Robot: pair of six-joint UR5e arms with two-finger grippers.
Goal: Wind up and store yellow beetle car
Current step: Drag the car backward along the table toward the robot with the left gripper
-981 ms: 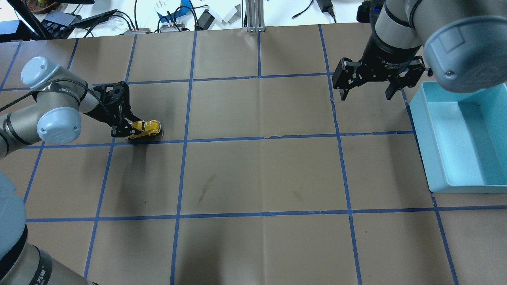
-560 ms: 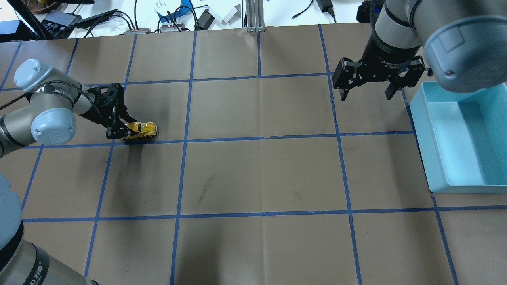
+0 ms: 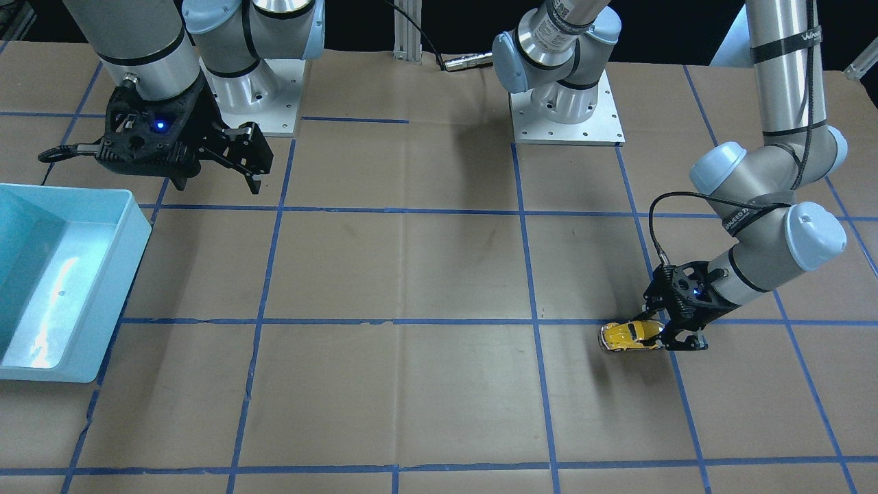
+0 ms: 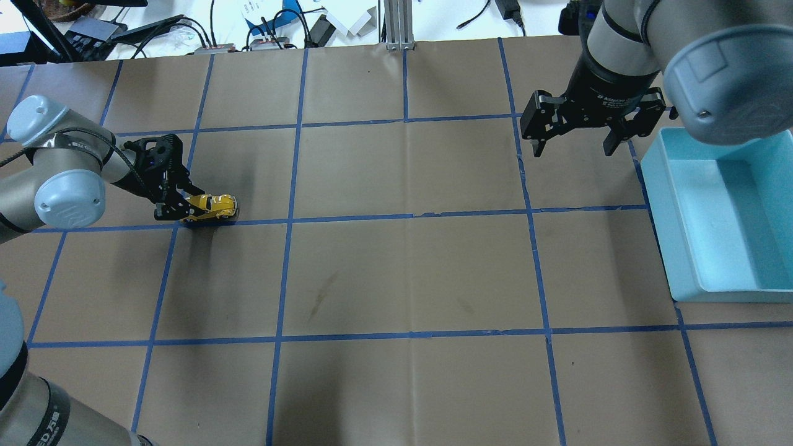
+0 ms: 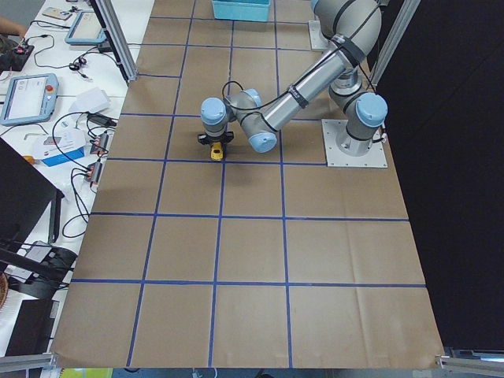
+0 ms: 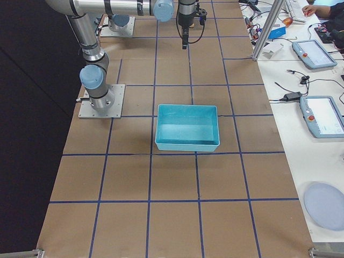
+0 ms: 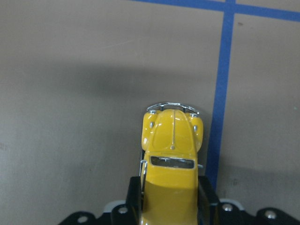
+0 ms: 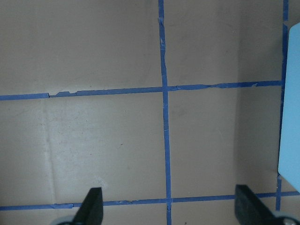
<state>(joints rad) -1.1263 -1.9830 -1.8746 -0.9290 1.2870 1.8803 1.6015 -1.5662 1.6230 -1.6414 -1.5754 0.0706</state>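
The left gripper (image 4: 188, 209) is pinching the rear half of the yellow car (image 4: 212, 206), a finger on each flank. The car sits on the table (image 4: 403, 266) with its nose pointing straight away from the gripper. A blue tape line (image 7: 220, 93) runs just beside the car's side. The right gripper (image 4: 573, 148) hangs spread wide and empty, far ahead of the car, with the teal bin (image 4: 657, 186) just beside it on its outer side.

The main risk is the hold. Only the tail of a glossy, rounded body is gripped, so a push or drag could make the car twist or squirt out forward. If the wheels are pressed too lightly they would probably skid on the paper and wind nothing. Tape ridges and paper creases could also catch a wheel and turn the car off line.

Ahead of the nose lies a long run of bare paper towards the right gripper. Behind the left gripper there is more open table. The table's far edge, with cables beyond it, lies well off to one side.
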